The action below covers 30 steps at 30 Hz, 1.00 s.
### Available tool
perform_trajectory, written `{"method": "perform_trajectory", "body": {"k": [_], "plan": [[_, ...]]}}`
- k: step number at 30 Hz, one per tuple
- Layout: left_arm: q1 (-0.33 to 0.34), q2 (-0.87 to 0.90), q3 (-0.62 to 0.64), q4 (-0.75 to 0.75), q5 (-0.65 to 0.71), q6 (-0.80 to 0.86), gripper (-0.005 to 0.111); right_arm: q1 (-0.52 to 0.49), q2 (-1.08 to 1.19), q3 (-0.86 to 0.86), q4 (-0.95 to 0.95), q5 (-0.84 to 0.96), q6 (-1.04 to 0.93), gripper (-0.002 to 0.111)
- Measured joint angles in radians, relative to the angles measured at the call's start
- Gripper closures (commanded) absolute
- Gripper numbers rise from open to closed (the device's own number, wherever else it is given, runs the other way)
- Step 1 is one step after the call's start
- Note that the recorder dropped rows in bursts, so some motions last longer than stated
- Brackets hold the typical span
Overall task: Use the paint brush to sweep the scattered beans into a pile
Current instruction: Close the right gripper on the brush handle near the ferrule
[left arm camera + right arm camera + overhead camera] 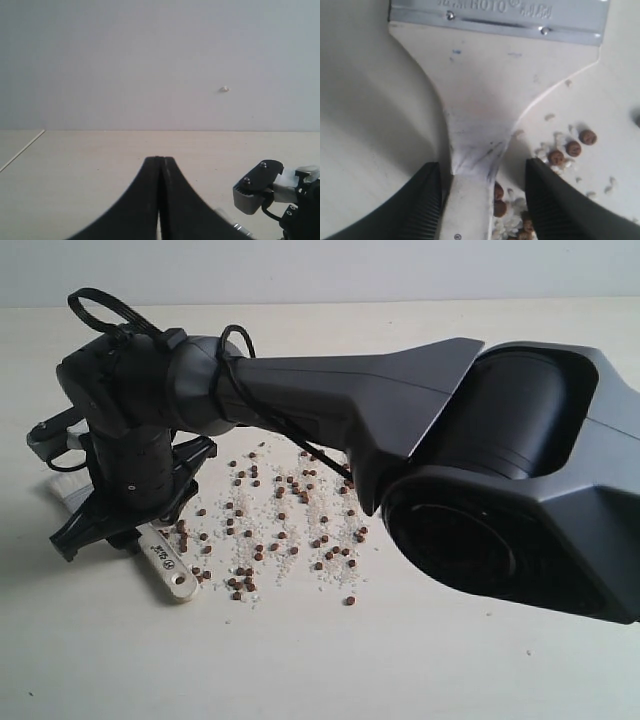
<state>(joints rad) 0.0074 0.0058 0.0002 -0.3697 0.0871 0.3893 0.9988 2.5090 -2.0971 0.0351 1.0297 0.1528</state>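
Right arm [420, 400] is stretching across the near table [400, 660] toward the left. Beans [280, 515] are lying scattered mid-table among whitish crumbs [318, 502]. Just left of them the brush [172, 565] is lying flat. Right gripper [482, 167] is standing wide, jaws straddling the handle, with beans showing in the gap on one side. Left gripper [161, 165] is sitting closed and empty, facing the far wall [150, 60].

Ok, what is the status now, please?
Right gripper open, astride paint brush handle. Left gripper shut, empty. Beans scattered, some beside the handle.
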Motion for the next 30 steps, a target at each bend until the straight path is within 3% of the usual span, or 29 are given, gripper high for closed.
{"method": "perform_trajectory", "body": {"k": [4,8,11,14,30], "plan": [[0.0,0.0,0.0,0.0,0.0,0.0,0.107,0.0,0.0,0.0,-0.002,-0.008,-0.027,0.059],[0.0,0.0,0.0,0.0,0.0,0.0,0.107,0.0,0.0,0.0,-0.002,-0.01,-0.029,0.077],[0.0,0.0,0.0,0.0,0.0,0.0,0.107,0.0,0.0,0.0,-0.006,-0.008,-0.045,0.082],[0.0,0.0,0.0,0.0,0.0,0.0,0.107,0.0,0.0,0.0,-0.006,-0.006,-0.06,0.109],[0.0,0.0,0.0,0.0,0.0,0.0,0.107,0.0,-0.139,0.0,-0.143,0.181,0.029,0.108]]}}
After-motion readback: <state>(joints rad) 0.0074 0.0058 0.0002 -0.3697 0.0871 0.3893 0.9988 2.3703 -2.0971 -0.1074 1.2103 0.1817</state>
